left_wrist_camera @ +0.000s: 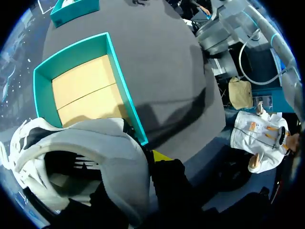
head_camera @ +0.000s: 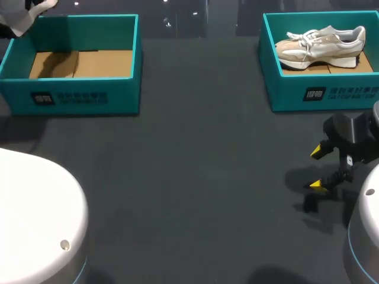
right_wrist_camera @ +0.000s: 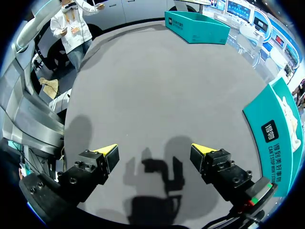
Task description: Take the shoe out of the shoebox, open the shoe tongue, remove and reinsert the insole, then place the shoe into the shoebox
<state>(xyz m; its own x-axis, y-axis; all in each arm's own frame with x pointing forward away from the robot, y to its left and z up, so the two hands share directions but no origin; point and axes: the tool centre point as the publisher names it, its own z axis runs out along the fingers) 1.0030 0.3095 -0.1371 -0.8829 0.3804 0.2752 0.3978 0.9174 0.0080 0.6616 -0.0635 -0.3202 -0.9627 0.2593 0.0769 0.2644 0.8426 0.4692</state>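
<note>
A white and grey shoe (left_wrist_camera: 81, 162) hangs in my left gripper (left_wrist_camera: 148, 160), which is shut on the rim of its opening, above the near-left corner of the left teal shoebox (left_wrist_camera: 125, 95). That box (head_camera: 71, 97) holds only its cardboard floor. In the head view just a bit of the held shoe (head_camera: 26, 15) shows at the far left corner. A second white shoe (head_camera: 323, 47) sits upright in the right teal shoebox (head_camera: 320, 94). My right gripper (head_camera: 318, 168) hovers open and empty over the table in front of that box.
The dark grey table (head_camera: 201, 177) stretches between the two boxes. The white housings of my arms (head_camera: 35, 219) fill the near left and near right corners. In the right wrist view the right box (right_wrist_camera: 276, 129) stands beside the gripper (right_wrist_camera: 155, 155).
</note>
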